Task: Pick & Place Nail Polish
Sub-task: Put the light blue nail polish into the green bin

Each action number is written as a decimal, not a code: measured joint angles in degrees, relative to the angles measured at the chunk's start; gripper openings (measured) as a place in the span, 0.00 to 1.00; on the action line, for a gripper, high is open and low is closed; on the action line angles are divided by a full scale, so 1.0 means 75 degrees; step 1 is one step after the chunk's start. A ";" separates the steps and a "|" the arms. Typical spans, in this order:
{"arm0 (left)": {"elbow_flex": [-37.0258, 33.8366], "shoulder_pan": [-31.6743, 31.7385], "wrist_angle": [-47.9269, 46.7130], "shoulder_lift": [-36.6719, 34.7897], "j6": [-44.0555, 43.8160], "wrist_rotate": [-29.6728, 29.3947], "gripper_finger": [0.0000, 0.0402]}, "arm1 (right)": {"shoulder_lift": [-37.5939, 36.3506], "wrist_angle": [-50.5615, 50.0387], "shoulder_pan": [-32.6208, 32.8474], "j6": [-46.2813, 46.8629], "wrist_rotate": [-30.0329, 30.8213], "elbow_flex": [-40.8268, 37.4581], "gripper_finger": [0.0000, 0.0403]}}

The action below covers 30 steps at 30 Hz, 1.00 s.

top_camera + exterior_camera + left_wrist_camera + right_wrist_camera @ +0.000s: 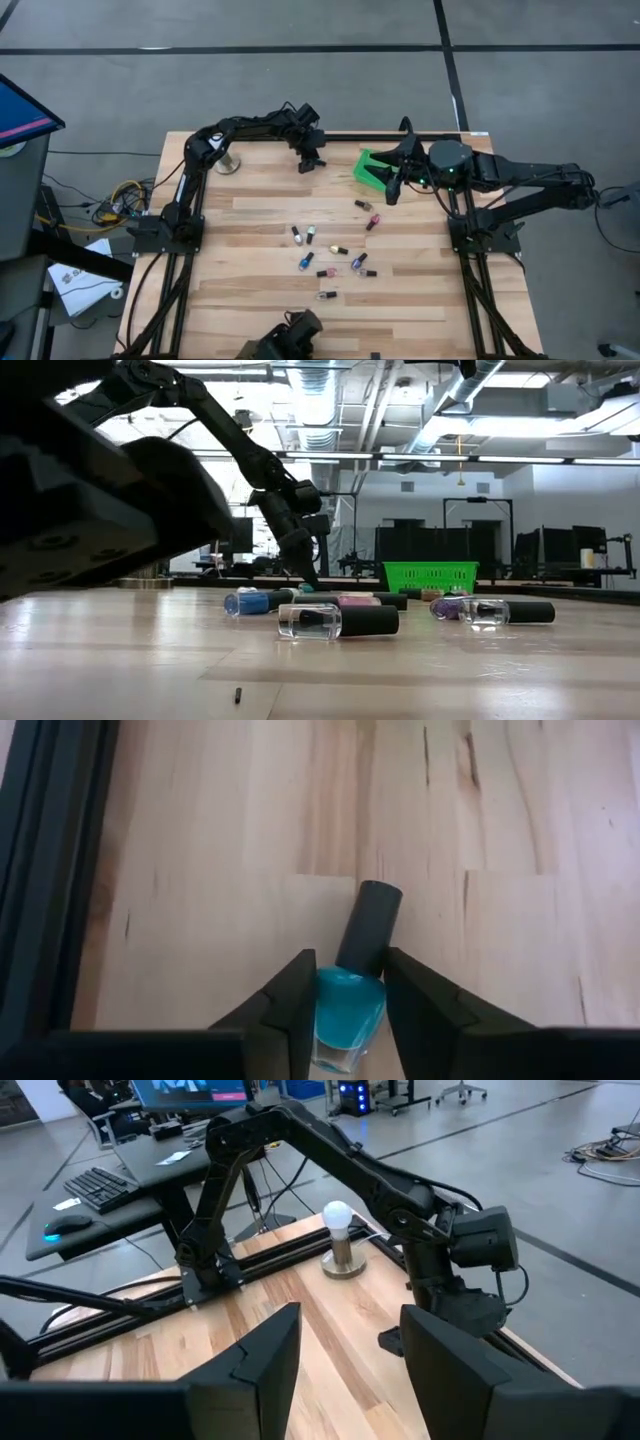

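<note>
Near the top centre of the high view, the left gripper [312, 160] is down at the table's [420, 300] far edge, and its wrist view shows its fingers [295, 1005] drawn narrow around a teal nail polish bottle [350, 1010] that lies on the wood, the inner faces at or just beside the glass body while the dark cap [368, 925] pokes out past the fingertips; whether they press it firmly cannot be told. That arm reaches from its base at the left of the frame, arches toward the top edge and bends downward at the wrist, as the low view also shows, with the gripper tip [308, 575] at the tabletop behind the scattered bottles. At the upper right of the high view the right gripper [395, 185] hangs by the green basket [372, 168], its fingers [265, 1355] standing moderately apart with nothing between them, the arm stretched in level from the right side. Across the middle of the table lie the other nail polish bottles [330, 250], loosely scattered on their sides, well apart from both grippers. At the upper left of the table stands a white ball-topped stand [230, 163].
</note>
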 joint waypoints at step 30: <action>-0.1801 -0.1297 -0.0186 -0.1257 0.0283 -0.1313 0.31 | 0.0000 0.0006 0.0154 0.0000 0.0000 0.0000 0.39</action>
